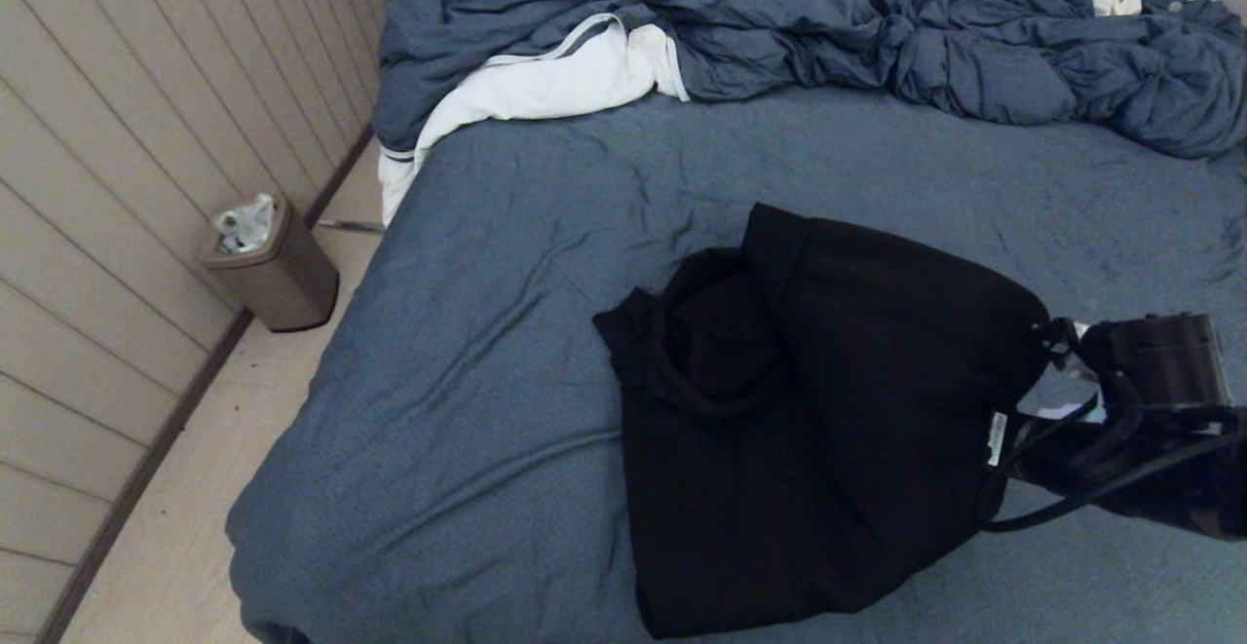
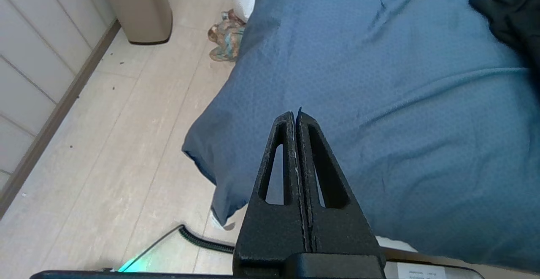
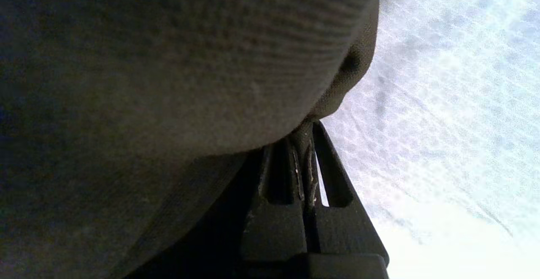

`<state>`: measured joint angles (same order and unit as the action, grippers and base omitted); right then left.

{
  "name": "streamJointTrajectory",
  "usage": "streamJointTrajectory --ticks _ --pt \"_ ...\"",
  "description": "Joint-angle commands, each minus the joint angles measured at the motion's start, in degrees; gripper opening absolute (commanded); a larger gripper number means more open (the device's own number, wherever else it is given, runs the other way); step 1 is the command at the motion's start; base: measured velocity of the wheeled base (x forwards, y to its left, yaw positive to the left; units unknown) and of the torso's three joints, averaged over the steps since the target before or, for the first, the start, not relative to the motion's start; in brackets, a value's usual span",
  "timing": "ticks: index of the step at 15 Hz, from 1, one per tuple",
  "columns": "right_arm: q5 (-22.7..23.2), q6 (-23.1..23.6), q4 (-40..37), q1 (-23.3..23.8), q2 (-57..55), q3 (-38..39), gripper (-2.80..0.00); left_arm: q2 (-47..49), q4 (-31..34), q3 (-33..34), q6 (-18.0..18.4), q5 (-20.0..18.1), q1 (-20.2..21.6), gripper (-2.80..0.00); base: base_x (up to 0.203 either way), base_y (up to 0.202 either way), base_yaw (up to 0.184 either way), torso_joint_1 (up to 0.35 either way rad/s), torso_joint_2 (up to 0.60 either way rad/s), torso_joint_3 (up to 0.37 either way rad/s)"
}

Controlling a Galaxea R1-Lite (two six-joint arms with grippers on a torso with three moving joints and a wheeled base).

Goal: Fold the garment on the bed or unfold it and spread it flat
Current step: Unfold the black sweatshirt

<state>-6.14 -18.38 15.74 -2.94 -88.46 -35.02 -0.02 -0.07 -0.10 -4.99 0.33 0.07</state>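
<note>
The garment [image 1: 828,410], a black hoodie, lies bunched and partly folded on the bed [image 1: 468,332], toward four o'clock of the head view, with its hood [image 1: 716,337] rolled up at the hoodie's nine o'clock side. The right gripper [image 1: 1057,342] sits at the hoodie's three o'clock edge, its jaws pinched onto a thin fold of the dark fabric, as the right wrist view shows with cloth bulging over the fingers [image 3: 306,161]. The left gripper [image 2: 297,116] hangs parked over the bed's near corner with its jaws pressed together on nothing. The likely trouble is the hold itself: only a small pinch of cloth is caught, so a pull could slip it free, or drag the whole bundle across the sheet without opening it. A cable [image 1: 1052,508] loops close by the hem and could snag the fabric.
</note>
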Motion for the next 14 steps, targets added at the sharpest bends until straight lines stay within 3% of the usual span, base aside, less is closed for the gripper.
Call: streamJointTrajectory --ticks 1,14 --pt "0.7 0.0 0.3 0.3 -0.8 0.0 -2.80 0.0 0.0 0.0 0.0 0.0 0.0 -2.80 0.000 0.000 0.000 0.000 0.00 0.000" --pt "2.9 0.9 0.3 2.0 1.6 0.7 -2.80 0.0 0.0 0.0 0.0 0.0 0.0 -2.80 0.000 0.000 0.000 0.000 0.00 0.000"
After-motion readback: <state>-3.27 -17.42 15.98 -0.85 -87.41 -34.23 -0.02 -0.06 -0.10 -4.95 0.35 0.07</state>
